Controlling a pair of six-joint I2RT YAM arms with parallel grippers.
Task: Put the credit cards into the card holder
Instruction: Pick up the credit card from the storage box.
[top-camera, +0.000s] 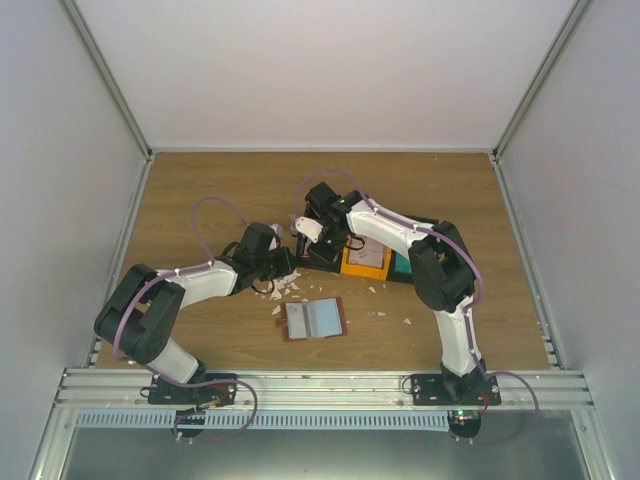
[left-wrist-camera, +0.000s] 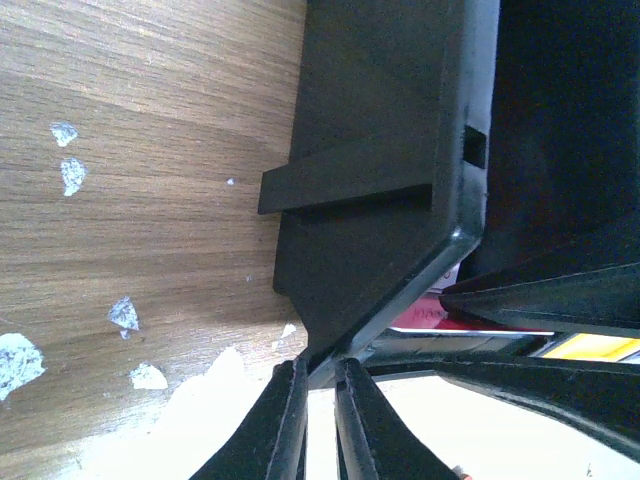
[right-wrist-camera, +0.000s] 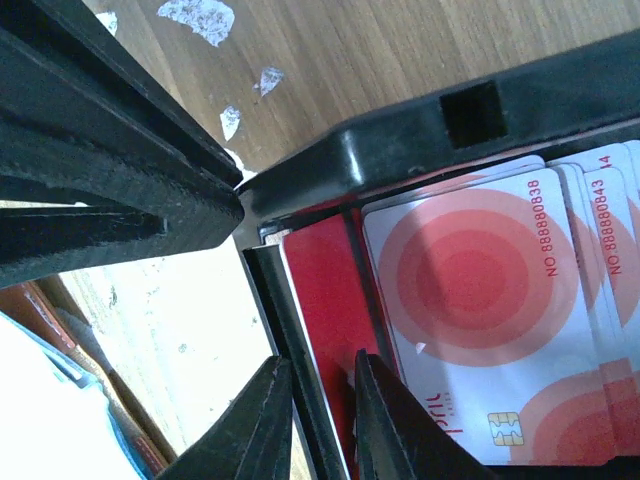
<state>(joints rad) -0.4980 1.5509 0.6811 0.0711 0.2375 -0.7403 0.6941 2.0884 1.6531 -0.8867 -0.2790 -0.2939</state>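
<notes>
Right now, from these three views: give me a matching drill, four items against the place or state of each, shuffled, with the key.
Items
1. card holder
2. white-and-red cards
3. white scraps
4. orange tray

Place or state
A. scattered across the table
B. lying open, pale blue lining facing up
C. stacked inside the black tray
D. beside the black tray, on its right in the top view

Pairs: 1-B, 2-C, 3-A, 4-D
</notes>
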